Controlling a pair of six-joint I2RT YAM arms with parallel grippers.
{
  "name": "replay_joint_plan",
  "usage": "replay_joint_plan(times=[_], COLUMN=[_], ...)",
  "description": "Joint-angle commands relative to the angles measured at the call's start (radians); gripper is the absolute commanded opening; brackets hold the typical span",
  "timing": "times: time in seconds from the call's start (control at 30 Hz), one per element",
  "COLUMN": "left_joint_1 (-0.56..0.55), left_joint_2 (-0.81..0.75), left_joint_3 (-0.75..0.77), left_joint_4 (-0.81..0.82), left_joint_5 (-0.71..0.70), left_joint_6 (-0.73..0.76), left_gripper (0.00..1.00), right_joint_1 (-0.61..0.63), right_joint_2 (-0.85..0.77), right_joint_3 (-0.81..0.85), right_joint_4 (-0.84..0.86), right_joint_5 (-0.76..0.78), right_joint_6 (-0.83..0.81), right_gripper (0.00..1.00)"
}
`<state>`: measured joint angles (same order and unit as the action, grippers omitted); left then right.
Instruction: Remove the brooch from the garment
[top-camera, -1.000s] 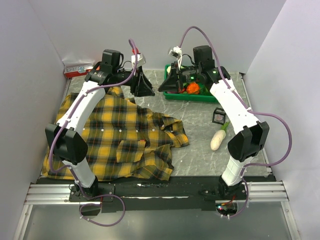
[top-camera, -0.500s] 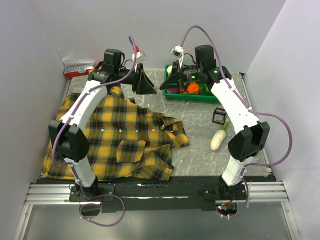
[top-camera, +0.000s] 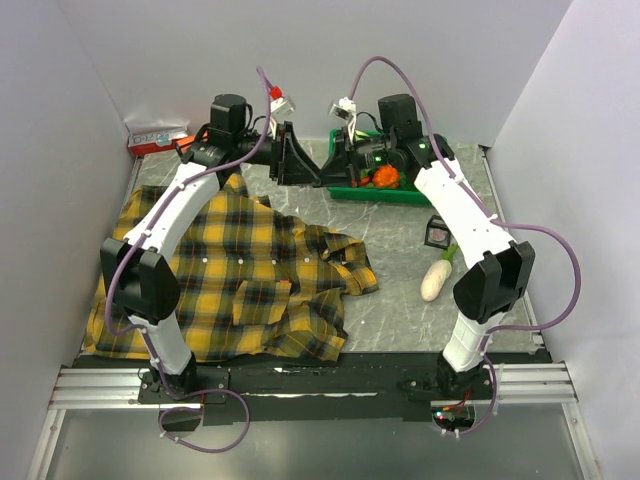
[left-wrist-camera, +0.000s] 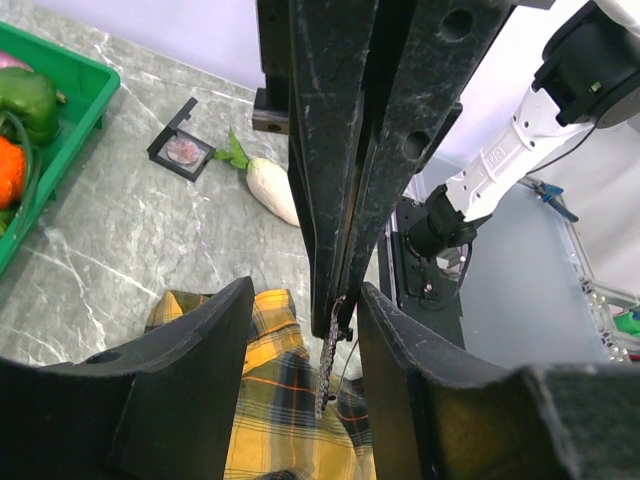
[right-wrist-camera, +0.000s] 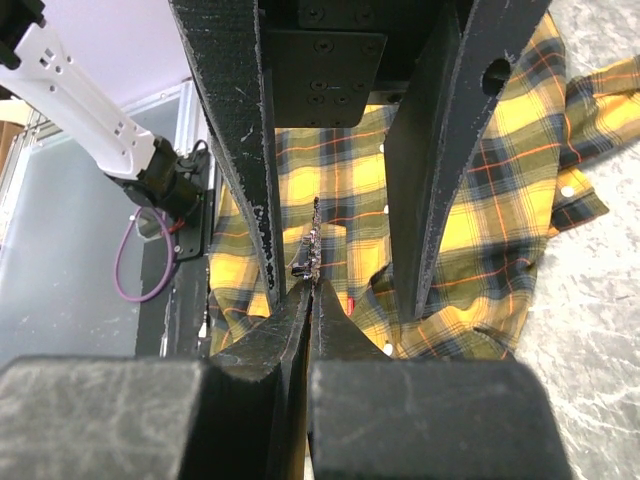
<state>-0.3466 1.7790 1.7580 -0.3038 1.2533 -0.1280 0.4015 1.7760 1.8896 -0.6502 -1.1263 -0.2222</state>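
The garment (top-camera: 230, 280), a yellow-and-black plaid shirt, lies spread on the left of the table. It also shows in the left wrist view (left-wrist-camera: 270, 420) and in the right wrist view (right-wrist-camera: 500, 220). My two grippers meet in the air over the back of the table. My right gripper (top-camera: 328, 166) (right-wrist-camera: 308, 290) is shut on the brooch (right-wrist-camera: 310, 245), a small silvery ornament seen edge-on. My left gripper (top-camera: 300, 162) (left-wrist-camera: 305, 290) is open, its fingers on either side of the brooch (left-wrist-camera: 330, 370) and of the right fingertips. I cannot make out the brooch in the top view.
A green tray (top-camera: 392, 193) with vegetables stands at the back, right behind the right gripper. A white radish (top-camera: 435, 280) and a small open compact (top-camera: 438, 233) lie on the right. A red-and-white box (top-camera: 155, 137) sits at the back left.
The left gripper has moved right and the right gripper left, closing the gap between them. The left fingers now straddle the right fingertips and the brooch.
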Motion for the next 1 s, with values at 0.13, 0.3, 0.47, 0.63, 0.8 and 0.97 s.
replay_joint_plan(times=[0.13,0.3,0.47,0.63,0.8,0.97], left_joint_1=[0.006,0.035,0.112,0.132,0.1,0.04], left_joint_2=[-0.026,-0.021,-0.032,-0.093,-0.191,-0.24], left_joint_3=[0.001,0.037,0.045,-0.115,-0.418,-0.662], left_joint_4=[0.037,0.211,0.25,0.062,0.071,0.17], left_joint_5=[0.021,0.081,0.067,-0.041,-0.071,-0.035], left_joint_6=[-0.008,-0.184,-0.22,-0.018,0.025,-0.018], left_gripper=[0.56,0.61,0.66,0.67,0.68,0.77], right_joint_1=[0.003,-0.007,-0.053,-0.072,-0.04,-0.013], right_joint_2=[-0.004,-0.001,0.013,-0.004,-0.012,0.016], right_joint_3=[-0.01,-0.018,-0.113,-0.352,-0.519,-0.642], right_joint_4=[0.0,0.024,0.176,0.464,0.503,0.624], right_joint_5=[-0.001,-0.026,-0.157,-0.259,-0.28,-0.293], right_joint_6=[0.001,0.039,0.226,0.546,0.604,0.684], right_gripper=[0.0,0.0,0.0,0.01,0.0,0.0])
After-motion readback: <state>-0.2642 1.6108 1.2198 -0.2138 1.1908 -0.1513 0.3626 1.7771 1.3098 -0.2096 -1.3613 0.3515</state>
